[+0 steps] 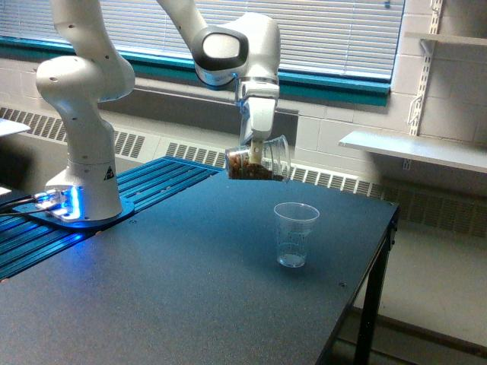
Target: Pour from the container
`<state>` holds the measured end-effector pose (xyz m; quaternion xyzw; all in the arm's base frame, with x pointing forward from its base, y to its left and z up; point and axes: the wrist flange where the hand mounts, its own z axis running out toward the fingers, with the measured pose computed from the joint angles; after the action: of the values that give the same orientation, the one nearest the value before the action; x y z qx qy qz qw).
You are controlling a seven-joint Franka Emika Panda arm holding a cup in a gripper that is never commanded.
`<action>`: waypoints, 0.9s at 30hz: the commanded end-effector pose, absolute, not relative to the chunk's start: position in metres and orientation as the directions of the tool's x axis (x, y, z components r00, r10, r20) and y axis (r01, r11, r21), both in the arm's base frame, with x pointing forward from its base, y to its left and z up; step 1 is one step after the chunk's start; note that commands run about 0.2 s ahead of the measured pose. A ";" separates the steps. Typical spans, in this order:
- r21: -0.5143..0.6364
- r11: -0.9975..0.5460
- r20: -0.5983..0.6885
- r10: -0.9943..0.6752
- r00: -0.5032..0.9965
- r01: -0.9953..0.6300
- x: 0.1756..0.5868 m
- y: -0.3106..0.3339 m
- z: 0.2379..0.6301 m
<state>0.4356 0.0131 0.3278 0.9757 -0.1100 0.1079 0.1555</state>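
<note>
Stage: pre-pour | your gripper [257, 149] clamps tipped jar [259, 161], brown fill inside | cup [294, 234] empty | left: align, tip

Robotics lab: Franka arm [84, 114] bolted to bench, cinder-block wall [449, 84], blinds [335, 30], radiator vents [335, 181].

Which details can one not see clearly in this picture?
- Gripper fingers, exterior view: hidden against the container, so open or shut is unclear.
- Dark contents of the container: too small to identify.
- Printed marks on the cup: too small to read.
- Table: cut off by the bottom edge.
</note>
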 end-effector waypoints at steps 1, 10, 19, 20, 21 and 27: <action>0.296 -0.918 0.251 -0.192 0.949 -0.264 0.440 0.021 0.330; 0.320 -0.911 0.236 -0.188 0.953 -0.260 0.443 0.028 0.326; 0.339 -0.906 0.219 -0.186 0.958 -0.253 0.446 0.032 0.324; 0.343 -0.905 0.219 -0.184 0.958 -0.253 0.446 0.033 0.324; 0.343 -0.904 0.218 -0.187 0.958 -0.254 0.447 0.033 0.324; 0.357 -0.899 0.212 -0.187 0.959 -0.254 0.449 0.036 0.323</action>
<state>0.4447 0.0298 0.3195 0.9726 -0.1108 0.0826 0.1870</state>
